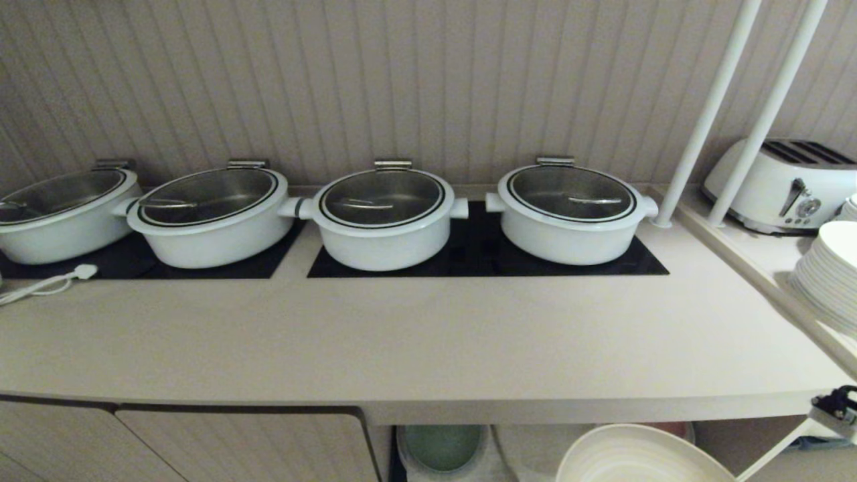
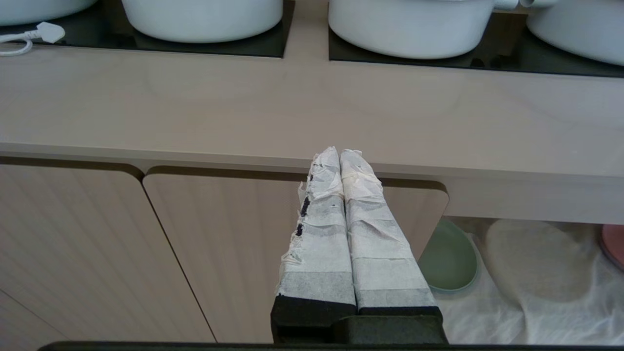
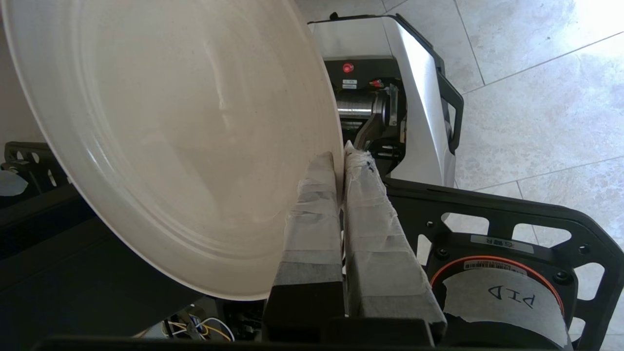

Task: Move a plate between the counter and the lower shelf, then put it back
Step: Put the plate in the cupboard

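Ribbed beige wall behind, long beige counter [image 1: 415, 335] in front with four white lidded pots [image 1: 385, 217] on black hob panels [image 1: 482, 258]. Toaster [image 1: 787, 184] and a stack of white plates [image 1: 827, 278] sit on the side surface past the two white poles [image 1: 710, 114]. The counter strip in front of the pots carries no plate.

Plate [image 3: 165, 141]: in the right gripper [image 3: 341, 156], not on any surface. Right wrist view shows the taped fingers [image 3: 312, 204] pinched tight on its rim, one on each face, plate tilted steeply. In the head view the plate [image 1: 636, 458] shows at the bottom edge, below the counter's front lip and in front of the lower shelf [image 1: 535, 448] opening. Floor tiles and the robot's own base are behind it in the wrist view, so it looks to be outside the recess rather than inside.

Shelf: white cloth [image 2: 536, 302], green small plate [image 2: 448, 261] on it, pink one [image 2: 615, 246] at the far edge.

Left gripper [image 2: 340, 156]: fingers pressed together, nothing between them, parked in front of the cabinet door [image 2: 234, 253] just under the counter edge.

Progress, my read: mid-transfer, plate in the air between the two levels. Can't tell from this alone which leg it is, down to the shelf or back up. Either way a set-down and release are left; final target is the counter.
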